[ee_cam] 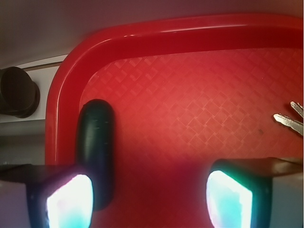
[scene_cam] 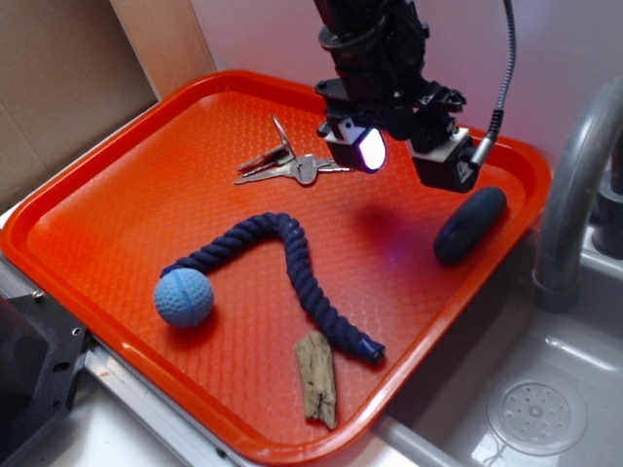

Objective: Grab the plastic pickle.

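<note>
The plastic pickle (scene_cam: pixel 471 224), a dark blue-grey oblong capsule, lies against the right rim of the orange tray (scene_cam: pixel 107 175). My gripper (scene_cam: pixel 401 156) hangs open above the tray, just left of and above the pickle, with nothing between its glowing pads. In the wrist view the pickle (ee_cam: pixel 96 142) lies along the tray's left rim (ee_cam: pixel 59 118), partly behind my left fingertip (ee_cam: pixel 69 202). The gripper (ee_cam: pixel 149 199) is open over bare tray floor; the pickle is outside the jaws, beside the left one.
A key bunch (scene_cam: pixel 292 165) lies at the tray's back, its tips in the wrist view (ee_cam: pixel 289 121). A navy braided rope (scene_cam: pixel 292 263), a light blue ball (scene_cam: pixel 184 297) and a wood piece (scene_cam: pixel 317 377) lie in front. A grey faucet (scene_cam: pixel 574 185) and sink (scene_cam: pixel 535 409) stand right.
</note>
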{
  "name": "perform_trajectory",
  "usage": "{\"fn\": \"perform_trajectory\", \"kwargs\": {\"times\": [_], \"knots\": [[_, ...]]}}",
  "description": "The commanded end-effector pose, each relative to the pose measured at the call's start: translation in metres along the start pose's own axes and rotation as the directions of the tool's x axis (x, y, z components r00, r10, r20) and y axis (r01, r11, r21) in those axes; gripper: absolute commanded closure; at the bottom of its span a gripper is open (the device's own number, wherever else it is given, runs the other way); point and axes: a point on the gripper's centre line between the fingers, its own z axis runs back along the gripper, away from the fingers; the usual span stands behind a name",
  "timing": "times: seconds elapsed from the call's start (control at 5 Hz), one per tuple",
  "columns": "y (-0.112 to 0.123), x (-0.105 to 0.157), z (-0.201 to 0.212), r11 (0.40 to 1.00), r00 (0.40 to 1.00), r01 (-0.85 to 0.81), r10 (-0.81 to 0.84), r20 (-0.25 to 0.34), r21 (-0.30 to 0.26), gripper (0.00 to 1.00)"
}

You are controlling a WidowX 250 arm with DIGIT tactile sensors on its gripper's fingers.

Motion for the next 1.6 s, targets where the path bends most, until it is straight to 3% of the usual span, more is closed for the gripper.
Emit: {"fn": "perform_trajectory", "kwargs": {"times": [0.0, 0.2, 0.6, 0.8, 1.2, 1.4], "knots": [[-0.014, 0.007, 0.014, 1.000, 0.999, 0.000, 0.001, 0.039, -0.020, 0.00], [-0.014, 0.007, 0.014, 1.000, 0.999, 0.000, 0.001, 0.039, -0.020, 0.00], [-0.041, 0.009, -0.021, 0.996, 0.996, 0.082, -0.080, 0.039, -0.040, 0.00], [-0.044, 0.012, -0.031, 0.996, 0.997, 0.083, -0.083, 0.008, -0.030, 0.00], [-0.040, 0.010, -0.032, 0.996, 0.996, 0.088, -0.088, -0.005, 0.030, 0.00], [-0.022, 0.010, -0.027, 0.991, 0.995, 0.098, -0.098, -0.004, 0.091, 0.00]]}}
